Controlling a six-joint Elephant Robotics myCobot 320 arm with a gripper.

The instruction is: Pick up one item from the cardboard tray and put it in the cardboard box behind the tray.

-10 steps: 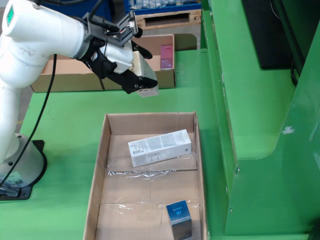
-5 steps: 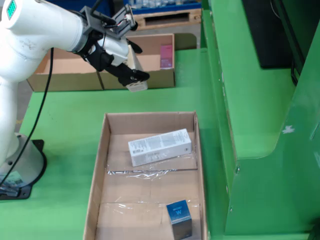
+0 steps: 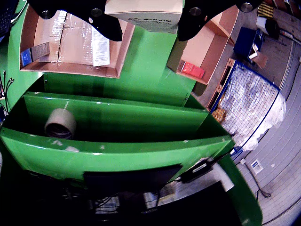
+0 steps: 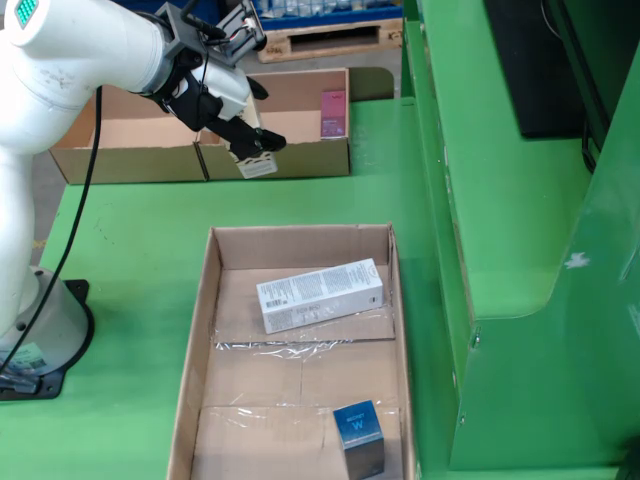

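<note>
In the fixed view my gripper (image 4: 250, 140) is shut on a small cream box (image 4: 258, 166), held in the air at the front wall of the rear cardboard box (image 4: 310, 160). A pink item (image 4: 333, 112) lies inside that box. The cardboard tray (image 4: 196, 340) in front holds a long white box (image 4: 320, 293) and a small blue box (image 4: 358, 432). The wrist view shows the cream box (image 3: 143, 12) clamped between my black fingers (image 3: 101, 21), with the tray (image 3: 70, 71) at upper left and the rear box (image 3: 209, 44) at right.
A second open cardboard box (image 4: 130, 160) stands left of the rear one. A raised green shelf (image 4: 480, 200) runs along the right side, and a tape roll (image 3: 60, 123) sits on it. My white arm base (image 4: 40, 340) stands at the left table edge.
My gripper has carried the cream box up and to the left in the fixed view, away from the tray and closer to the rear cardboard box. The tray items have not moved.
</note>
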